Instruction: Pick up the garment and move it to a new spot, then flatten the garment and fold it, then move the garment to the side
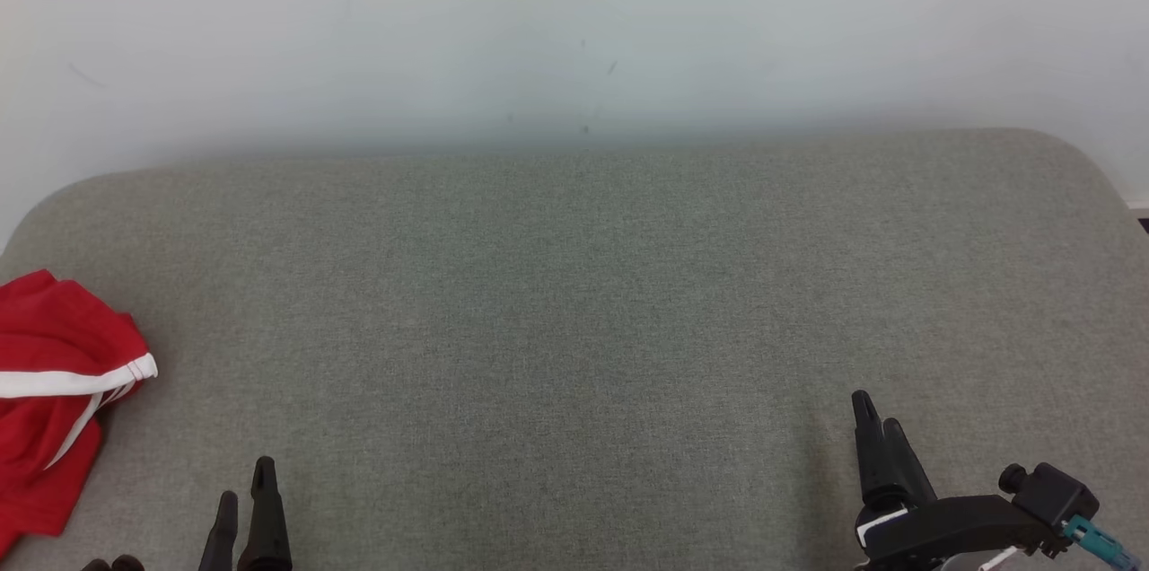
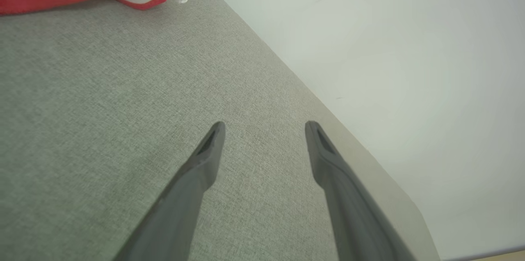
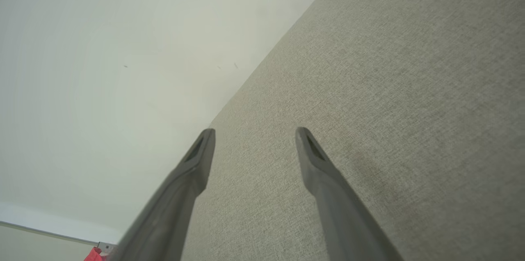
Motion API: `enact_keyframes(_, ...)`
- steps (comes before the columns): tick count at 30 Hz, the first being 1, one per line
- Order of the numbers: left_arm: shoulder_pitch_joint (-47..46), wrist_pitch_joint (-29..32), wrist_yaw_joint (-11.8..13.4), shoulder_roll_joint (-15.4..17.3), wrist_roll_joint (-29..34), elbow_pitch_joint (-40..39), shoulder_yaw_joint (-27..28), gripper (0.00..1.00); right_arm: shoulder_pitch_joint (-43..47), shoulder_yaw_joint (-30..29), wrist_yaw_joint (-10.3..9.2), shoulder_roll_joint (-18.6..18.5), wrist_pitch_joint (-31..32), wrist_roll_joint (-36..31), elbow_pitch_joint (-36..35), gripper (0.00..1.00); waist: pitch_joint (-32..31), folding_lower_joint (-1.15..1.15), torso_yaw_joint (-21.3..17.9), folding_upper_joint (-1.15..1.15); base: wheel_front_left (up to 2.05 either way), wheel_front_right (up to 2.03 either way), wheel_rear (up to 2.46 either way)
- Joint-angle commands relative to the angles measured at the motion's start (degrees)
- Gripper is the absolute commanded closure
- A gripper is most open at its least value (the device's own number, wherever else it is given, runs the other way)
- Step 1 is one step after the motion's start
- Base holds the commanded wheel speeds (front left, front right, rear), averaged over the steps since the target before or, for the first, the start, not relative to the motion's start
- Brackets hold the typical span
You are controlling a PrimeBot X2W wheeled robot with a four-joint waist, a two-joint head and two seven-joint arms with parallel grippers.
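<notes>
Red white-striped garment (image 1: 54, 329) bunched, awaiting pickup; left gripper (image 1: 244, 486) near it, right gripper (image 1: 875, 414) well apart; both spread, empty, likely staged for reach

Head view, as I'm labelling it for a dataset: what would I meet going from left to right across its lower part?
red garment → left end effector, open → bare stretch of the grey fabric surface → right end effector, open
</notes>
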Motion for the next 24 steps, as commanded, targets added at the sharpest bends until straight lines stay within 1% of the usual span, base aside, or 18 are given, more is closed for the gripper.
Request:
enact_keyframes(1, -0.27, -0.63, -0.14, 0.44, 2.25, -0.65, 0.18, 0.00, -1.30, 0.07, -0.04, -0.25, -0.63, -2.29, -0.39, 0.00, 0.05, 0.00, 0.00, 0.00, 0.00, 0.00, 0.00)
enact_keyframes(24, 0.76, -4.35, -0.19, 0.48, 18.22, -1.38, 1.03, 0.00, -1.74, 0.42, -0.07, 0.22, -4.34, -18.49, 1.40, 0.00, 0.46, 0.00, -0.27, 0.00, 0.00, 0.00, 0.00)
